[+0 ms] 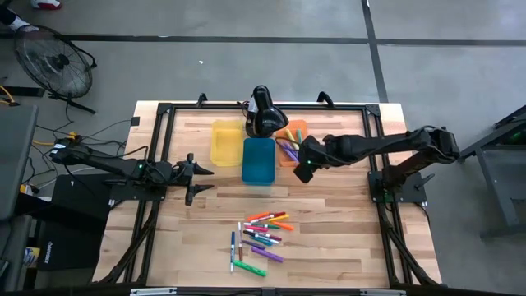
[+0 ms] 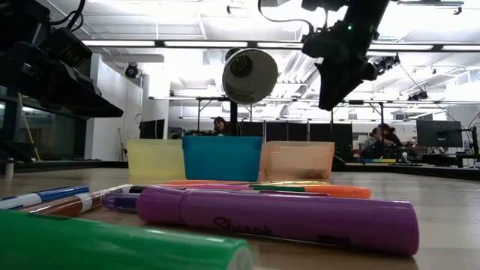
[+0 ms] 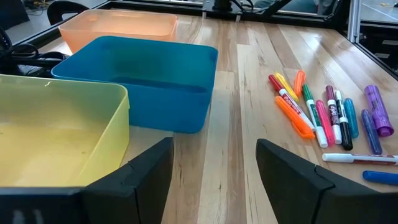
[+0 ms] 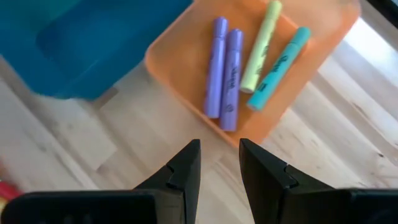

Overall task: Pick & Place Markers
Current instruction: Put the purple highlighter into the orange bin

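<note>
Four markers [image 4: 249, 59] sit in our orange bin [image 4: 311, 74]; right hand [image 4: 219, 163] hovers narrow and empty by its edge, left hand [image 3: 211, 171] waits wide near the counter's [image 1: 345, 238] left edge.

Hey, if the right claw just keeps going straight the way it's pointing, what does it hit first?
Probably the orange bin: the open right claw points at its near rim, with two purple markers just beyond inside. Depth is unclear, so it could touch the table first.

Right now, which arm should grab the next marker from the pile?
Probably the right. Its tool is empty, hanging by the orange bin that already holds four markers. The left tool waits open by the yellow bin; the pile lies between both.
</note>
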`<action>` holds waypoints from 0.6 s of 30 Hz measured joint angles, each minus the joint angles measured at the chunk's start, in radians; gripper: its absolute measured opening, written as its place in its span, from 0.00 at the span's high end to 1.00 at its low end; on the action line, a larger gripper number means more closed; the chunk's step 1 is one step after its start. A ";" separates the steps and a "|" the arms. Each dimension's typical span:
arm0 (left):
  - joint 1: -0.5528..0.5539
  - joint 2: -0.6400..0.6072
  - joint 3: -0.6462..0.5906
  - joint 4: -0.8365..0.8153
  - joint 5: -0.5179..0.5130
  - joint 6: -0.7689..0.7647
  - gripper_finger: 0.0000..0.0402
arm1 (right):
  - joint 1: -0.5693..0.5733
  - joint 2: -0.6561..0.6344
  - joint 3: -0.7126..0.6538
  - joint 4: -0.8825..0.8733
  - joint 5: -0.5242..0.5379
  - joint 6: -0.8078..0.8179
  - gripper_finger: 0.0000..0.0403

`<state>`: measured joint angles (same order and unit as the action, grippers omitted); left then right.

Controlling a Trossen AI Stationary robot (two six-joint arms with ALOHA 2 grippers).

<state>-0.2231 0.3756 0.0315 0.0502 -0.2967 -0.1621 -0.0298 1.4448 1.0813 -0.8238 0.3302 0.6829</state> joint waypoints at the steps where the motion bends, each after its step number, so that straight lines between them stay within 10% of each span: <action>1: 0.000 0.000 0.000 0.000 0.000 0.000 0.44 | 0.011 0.000 0.000 0.001 0.000 0.009 0.75; 18: 0.000 0.000 0.000 0.000 0.000 0.000 0.44 | 0.249 0.017 0.000 0.217 -0.002 -0.008 0.76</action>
<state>-0.2230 0.3756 0.0315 0.0502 -0.2966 -0.1623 0.2189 1.4615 1.0813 -0.6067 0.3279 0.6751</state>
